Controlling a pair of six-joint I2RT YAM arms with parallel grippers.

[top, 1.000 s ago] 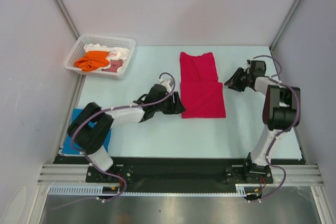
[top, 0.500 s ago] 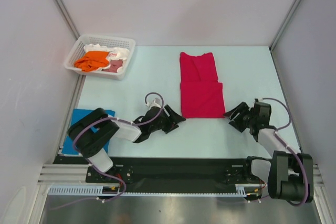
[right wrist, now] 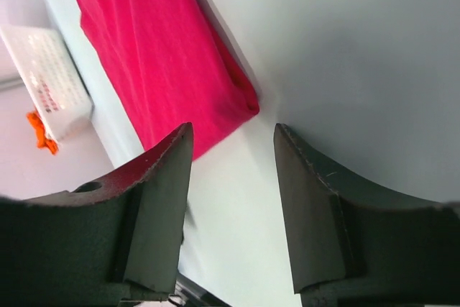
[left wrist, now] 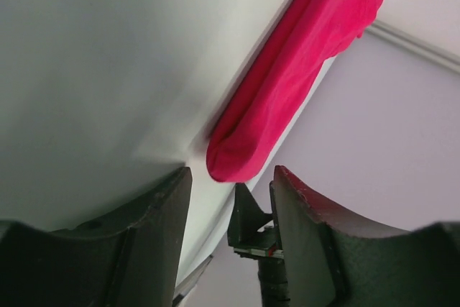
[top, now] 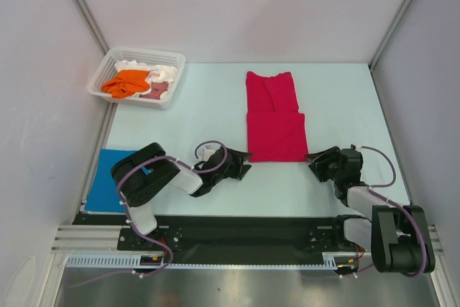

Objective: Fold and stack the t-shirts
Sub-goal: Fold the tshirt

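Red shirt [top: 275, 116]: folded, flat, midway between side edges. Near corners just ahead of left gripper [top: 245, 165] and right gripper [top: 315, 164]; both spread wide, empty, low toward near edge.

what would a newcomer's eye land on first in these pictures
The large crimson-red cloth t-shirt, folded into a long strip and lying centrally, draws the eye first. The left gripper and right gripper sit low by its near corners, both open and empty. At the far left, a white plastic lattice basket holds a bright orange cloth shirt among others.
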